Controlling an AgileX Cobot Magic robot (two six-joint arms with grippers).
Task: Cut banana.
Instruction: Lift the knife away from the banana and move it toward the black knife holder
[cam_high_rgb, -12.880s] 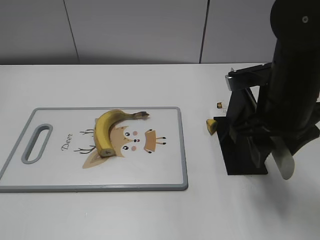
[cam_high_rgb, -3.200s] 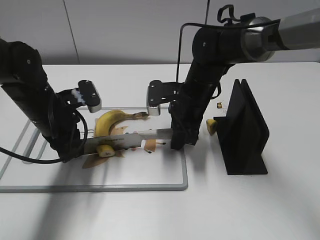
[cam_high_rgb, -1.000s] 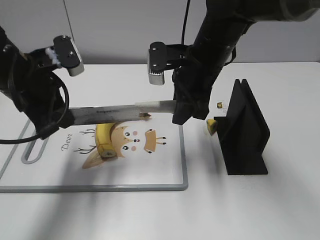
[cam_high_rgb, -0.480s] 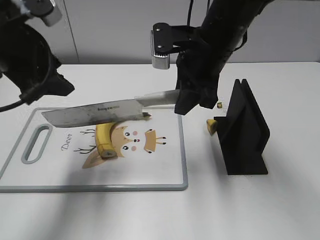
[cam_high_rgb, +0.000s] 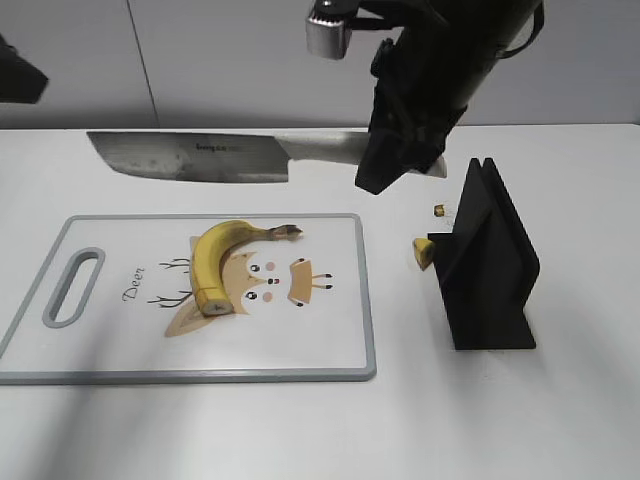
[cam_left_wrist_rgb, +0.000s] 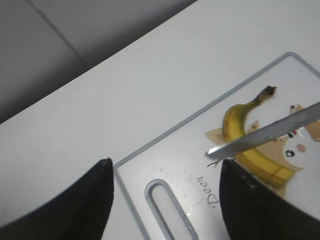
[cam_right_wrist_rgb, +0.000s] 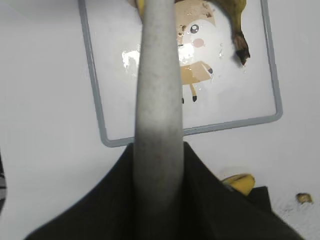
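The banana (cam_high_rgb: 222, 256) lies curved on the cutting board (cam_high_rgb: 368, 300), stem tip to the right, flat cut end toward the front. My right gripper (cam_high_rgb: 398, 160) is shut on the handle of a large knife (cam_high_rgb: 195, 157) and holds it level, well above the board's far edge. In the right wrist view the knife handle (cam_right_wrist_rgb: 157, 100) runs out of the shut jaws (cam_right_wrist_rgb: 157, 170) over the board (cam_right_wrist_rgb: 95, 90). My left gripper (cam_left_wrist_rgb: 165, 195) is open and empty, high above the board's handle end. The banana (cam_left_wrist_rgb: 239, 131) shows there under the blade (cam_left_wrist_rgb: 272, 131).
A black knife holder (cam_high_rgb: 490, 270) stands right of the board. A small yellow banana scrap (cam_high_rgb: 422, 252) and a tiny brown crumb (cam_high_rgb: 439, 210) lie beside it on the white table. The left arm (cam_high_rgb: 15, 75) shows only at the top left corner.
The right gripper has lifted the knife up and away from the banana. The left arm has risen up and left, nearly out of the exterior view. The banana has not moved.
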